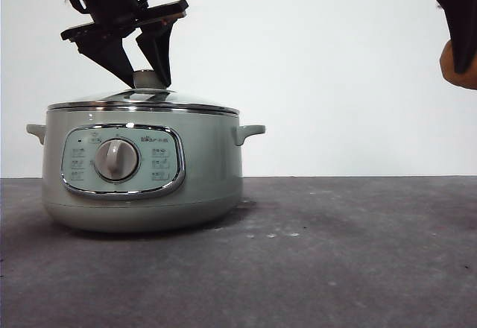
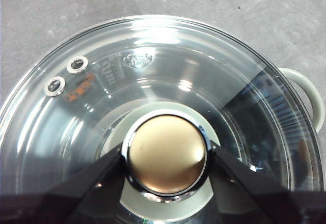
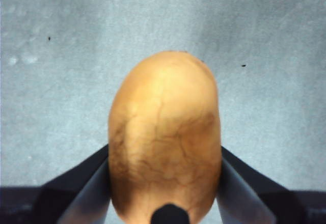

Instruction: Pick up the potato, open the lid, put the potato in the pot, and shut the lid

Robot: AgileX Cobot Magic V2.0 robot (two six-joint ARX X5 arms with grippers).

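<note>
1. The left hand (image 2: 165,158) was down over the pot (image 1: 141,168), with one black jaw on each side of the lid's (image 2: 153,81) round knob (image 2: 166,154). The jaws looked to be touching the knob, so the hand seemed to be closed on it.
2. The lid sat flat on the pot, so the step in hand looked to be opening the lid.
3. To do it well, the left hand should squeeze the knob tight and lift straight up. The knob was smooth and shiny, so it could slip.
4. The lid should go well off to one side, so the pot's mouth is clear from above.
5. The right hand (image 3: 165,183) held the potato (image 3: 164,137) between its jaws, up in the air. In the front view the potato (image 1: 460,63) hung high over the right side of the desk (image 1: 335,253), well apart from the pot.
6. The pot stood on the left part of the desk, with its dial (image 1: 116,159) facing the front edge.
7. The desk was dark grey and a bit speckled, with a few pale marks near the middle.
8. Behind the desk was a plain white wall (image 1: 328,60).
</note>
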